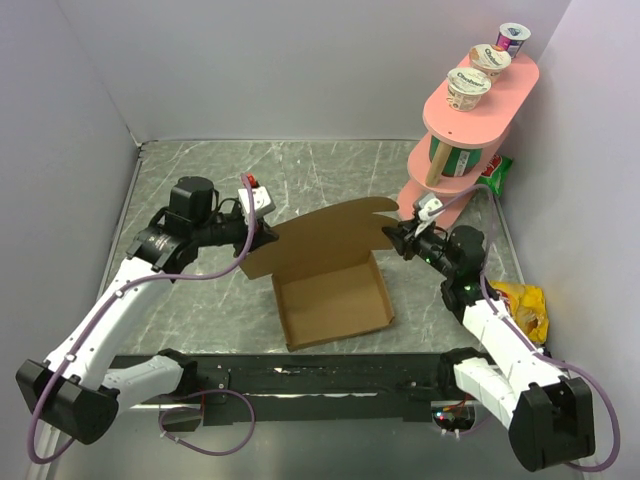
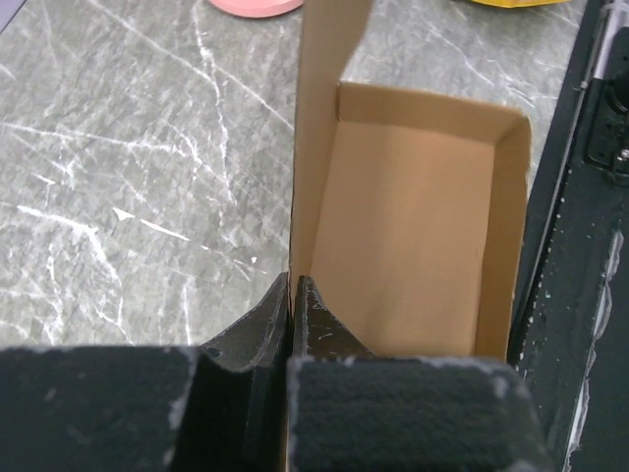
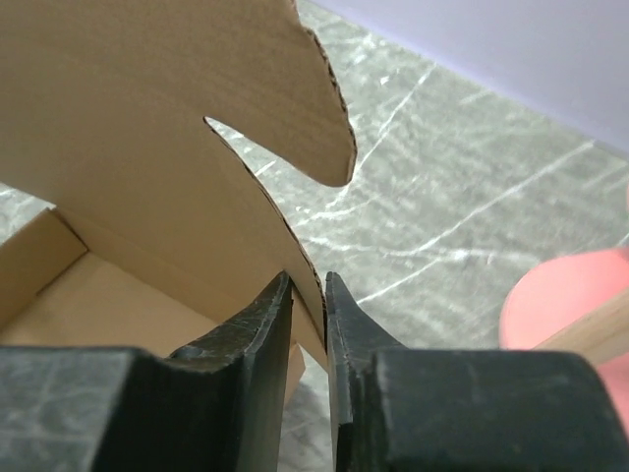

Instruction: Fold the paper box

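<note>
My left gripper (image 2: 292, 295) pinches an upright wall of the paper box (image 2: 413, 226). Its open tray lies right, the marble table (image 2: 128, 177) left.

Top view looks down from behind; both wrist views closely share the paper box (image 1: 330, 295).

Grey marbled table (image 1: 200, 165), plain white walls (image 1: 300, 60) on three sides. Black rail (image 1: 330, 375) along near edge.
Far right corner: pink tiered shelf (image 1: 500, 95), oval tiers.
Top tier: three yogurt cups in row, near (image 1: 468, 88), middle (image 1: 490, 59), far with purple label (image 1: 513, 37).
Lower tier: green-and-white container (image 1: 458, 160).
Green packet (image 1: 495, 175) beside shelf base.
Crumpled yellow bag (image 1: 525, 305) at right table edge.
</note>
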`<control>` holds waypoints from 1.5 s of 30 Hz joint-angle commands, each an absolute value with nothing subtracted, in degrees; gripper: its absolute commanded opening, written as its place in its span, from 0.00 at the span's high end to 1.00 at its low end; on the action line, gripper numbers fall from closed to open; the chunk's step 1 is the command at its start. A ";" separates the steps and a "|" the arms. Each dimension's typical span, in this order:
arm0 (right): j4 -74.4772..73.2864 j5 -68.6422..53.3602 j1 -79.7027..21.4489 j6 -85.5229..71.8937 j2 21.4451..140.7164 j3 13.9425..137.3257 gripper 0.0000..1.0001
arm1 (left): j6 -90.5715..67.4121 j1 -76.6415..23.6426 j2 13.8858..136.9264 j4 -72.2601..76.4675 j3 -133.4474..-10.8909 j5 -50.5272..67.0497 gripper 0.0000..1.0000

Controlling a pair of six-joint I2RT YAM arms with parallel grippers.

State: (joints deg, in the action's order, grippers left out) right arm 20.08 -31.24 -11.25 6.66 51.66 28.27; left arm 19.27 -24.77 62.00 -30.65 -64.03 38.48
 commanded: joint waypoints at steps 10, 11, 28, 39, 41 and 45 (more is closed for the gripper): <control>24.08 -3.00 -29.26 -3.33 47.37 26.19 1.00 | 15.91 -26.10 63.72 -25.05 -64.16 42.63 0.99; 24.26 -0.29 -30.66 -3.77 47.37 26.02 1.00 | 15.82 -26.19 63.72 -24.87 -64.07 42.54 0.99; 26.72 18.17 -43.40 -11.60 55.63 29.88 1.00 | 16.00 -28.30 64.34 -24.70 -63.72 41.92 0.99; 21.19 29.70 -46.50 -6.69 50.20 29.36 0.37 | 13.89 -28.21 63.90 -24.79 -64.33 32.18 0.99; 20.83 29.10 -46.67 -4.84 45.30 27.25 0.18 | 13.62 -28.13 64.60 -25.40 -64.69 32.60 0.99; 22.76 20.52 -45.89 4.71 36.58 22.95 0.01 | 17.39 -27.86 63.46 -26.54 -64.60 36.64 0.98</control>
State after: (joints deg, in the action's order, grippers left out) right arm 19.94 27.42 -46.24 -4.05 44.71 25.82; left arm 15.75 -27.88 63.81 -26.81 -64.03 34.00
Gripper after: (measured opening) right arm 0.894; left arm 0.049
